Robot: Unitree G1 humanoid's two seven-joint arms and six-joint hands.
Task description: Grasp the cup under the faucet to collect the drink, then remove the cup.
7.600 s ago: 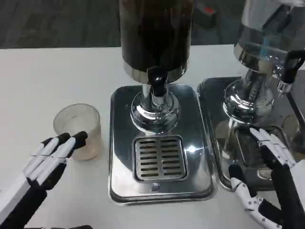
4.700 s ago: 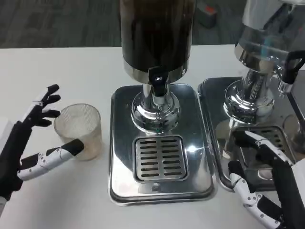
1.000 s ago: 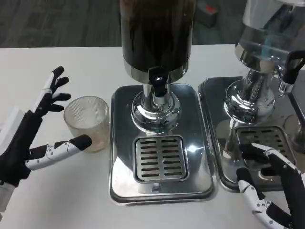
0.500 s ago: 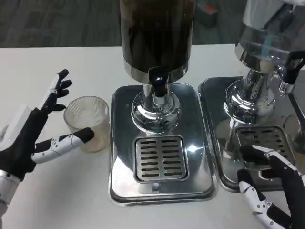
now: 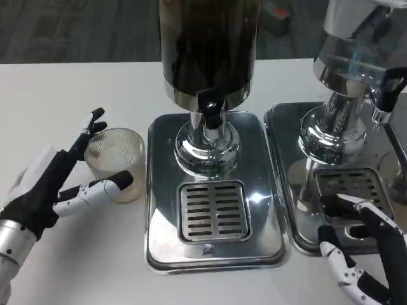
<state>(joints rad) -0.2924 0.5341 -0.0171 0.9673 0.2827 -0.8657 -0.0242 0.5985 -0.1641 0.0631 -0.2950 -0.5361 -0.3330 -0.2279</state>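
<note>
At the left middle of the frame the clear ribbed cup (image 5: 116, 164) stands upright on the white table (image 5: 57, 95), just beside the left rim of the steel drip tray (image 5: 159, 241) and not on it, so it sits left of the black faucet (image 5: 210, 108) rather than under it. The left hand (image 5: 67, 181) reaches in from the lower left with its fingers spread around the cup: the thumb lies along the near side at the cup's base, the other fingers rise at its far left rim, and I cannot tell whether they press the wall or only frame it. Bare table stretches open above and left of the cup. The dark drink dispenser (image 5: 208, 44) fills the top centre above the slotted grate (image 5: 213, 211). At the lower right the right hand (image 5: 359, 254) rests with fingers apart and holding nothing, over the near edge of the second tray (image 5: 280, 127) below a second, shiny dispenser (image 5: 356, 57).
</note>
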